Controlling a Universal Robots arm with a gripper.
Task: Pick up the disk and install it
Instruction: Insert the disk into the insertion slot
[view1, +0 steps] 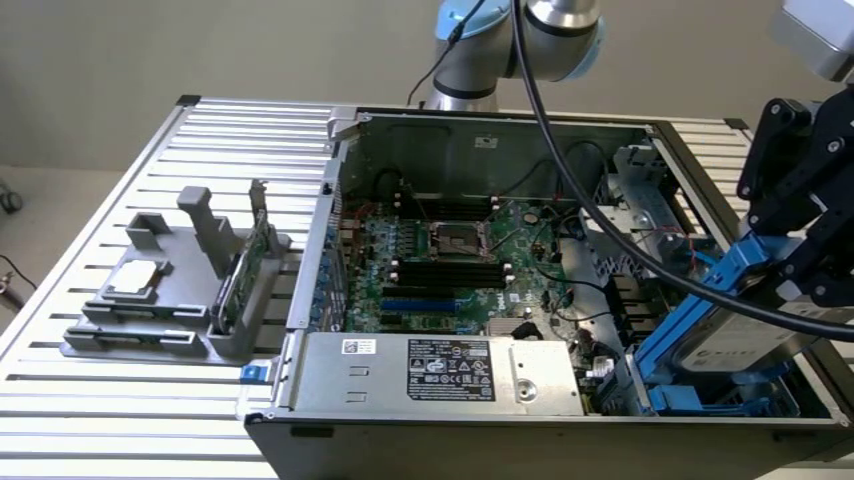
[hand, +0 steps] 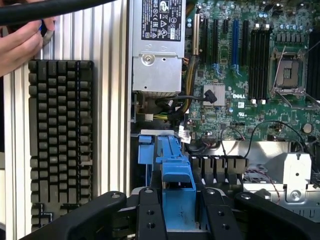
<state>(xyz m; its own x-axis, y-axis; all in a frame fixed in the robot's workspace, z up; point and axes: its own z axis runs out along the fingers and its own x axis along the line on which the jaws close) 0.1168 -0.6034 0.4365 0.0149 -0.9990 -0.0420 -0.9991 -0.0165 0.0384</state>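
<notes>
The end effector (view1: 797, 275) is clamped on the disk (view1: 741, 345), gripping it by its blue rail. The disk sits tilted in the open computer case (view1: 467, 130) at the exterior view's right, near corner, on the slatted desk (view1: 120, 400).

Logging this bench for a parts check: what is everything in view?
table: one, silver, slatted
computer case: one, grey, on the table
motherboard: one, green, inside the case
power supply: one, silver, inside the case
disk: one, silver with blue rails, tilted at the case's bay
fixture: one, grey, beside the case
chip: one, silver, on the fixture
keyboard: one, black, beside the case
hand: one, near the keyboard
robot arm: one, silver-blue, behind the case; black jaws shut on the disk
</notes>
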